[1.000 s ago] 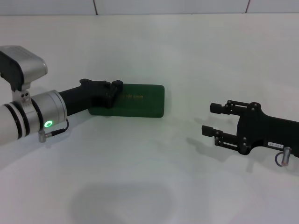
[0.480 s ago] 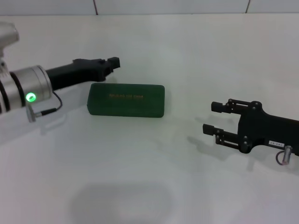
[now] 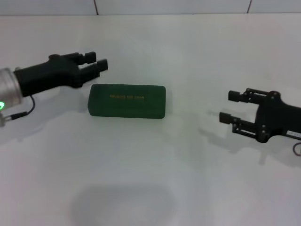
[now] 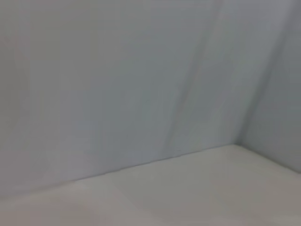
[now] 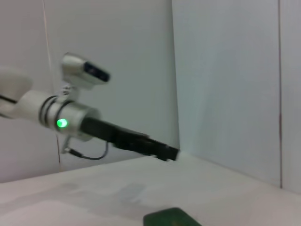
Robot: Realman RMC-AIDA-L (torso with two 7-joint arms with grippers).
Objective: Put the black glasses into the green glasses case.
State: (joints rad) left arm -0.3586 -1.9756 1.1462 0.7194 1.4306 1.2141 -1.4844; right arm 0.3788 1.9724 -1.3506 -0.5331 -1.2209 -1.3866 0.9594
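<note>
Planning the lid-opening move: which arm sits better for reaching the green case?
Left, probably: the left gripper hovers just behind the closed green glasses case, while the right gripper is off to its side.

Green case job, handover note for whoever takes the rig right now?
Left gripper: open, empty, raised just beyond the case's far left corner, not touching it.
Right gripper: open, empty, off to the case's right, well apart from it.
Green glasses case: lid shut, flat on the white table, gold lettering up.
Black glasses: not visible in any view; whether they sit inside the shut case cannot be told.
Done: case is closed, both arms clear of it.
Left: confirm the glasses are inside; nothing else shows to handle.
</note>
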